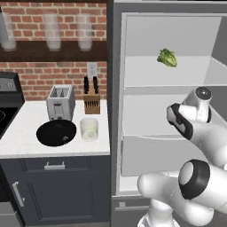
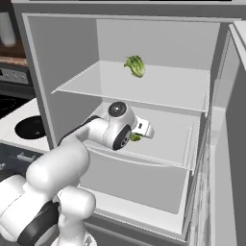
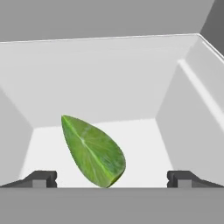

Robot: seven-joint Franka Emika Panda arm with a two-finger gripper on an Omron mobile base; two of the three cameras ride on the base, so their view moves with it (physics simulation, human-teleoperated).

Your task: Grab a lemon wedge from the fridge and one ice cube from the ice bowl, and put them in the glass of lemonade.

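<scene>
The fridge [image 1: 116, 88] stands open, and my arm reaches in over its middle white shelf [image 2: 168, 139]. A green lemon wedge [image 3: 94, 153] rests on that shelf, seen small just under the hand [image 2: 136, 138]. My gripper [image 3: 112, 178] is open around the wedge, with fingertips [image 3: 41, 178] wide apart and not touching it. In the right base view the gripper [image 2: 144, 129] points into the fridge. On the counter to the left sit the black ice bowl [image 1: 56, 133] and, beside it, the glass of lemonade [image 1: 89, 128].
A head of lettuce [image 1: 167, 57] lies on the upper fridge shelf. The fridge door [image 2: 230, 144] hangs open at the right. A toaster [image 1: 60, 102] and a knife block [image 1: 91, 97] stand behind the bowl. Frosted glasses [image 1: 53, 31] line a wall shelf.
</scene>
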